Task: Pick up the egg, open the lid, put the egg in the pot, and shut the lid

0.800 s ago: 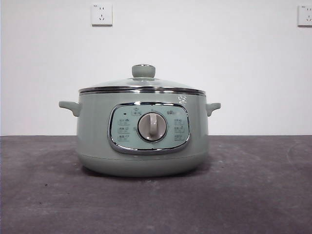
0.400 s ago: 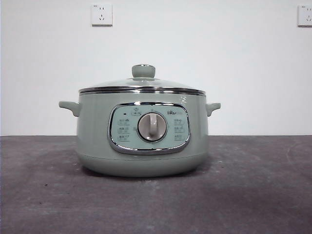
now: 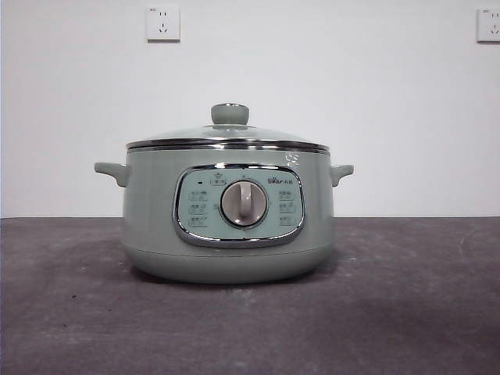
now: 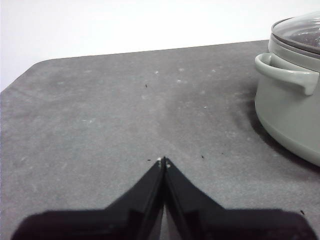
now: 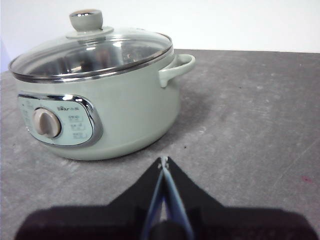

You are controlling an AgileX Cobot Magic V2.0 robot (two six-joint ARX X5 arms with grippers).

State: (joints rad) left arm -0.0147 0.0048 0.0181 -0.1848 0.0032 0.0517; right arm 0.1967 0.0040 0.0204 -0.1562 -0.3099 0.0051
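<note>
Front view: we sit low, at table height, looking level across the grey table [image 3: 406, 312] straight at the pot [image 3: 156, 226], control panel facing us, white wall [image 3: 351, 94] close behind. Left wrist view: we look down at a slant over the left gripper [image 4: 163, 161], facing bare tabletop, only the pot's handle side at the frame edge. Right wrist view: we look down over the right gripper [image 5: 163, 160], near the pot, seeing the lid [image 5: 100, 55] and panel obliquely. All three views share the pot.
</note>
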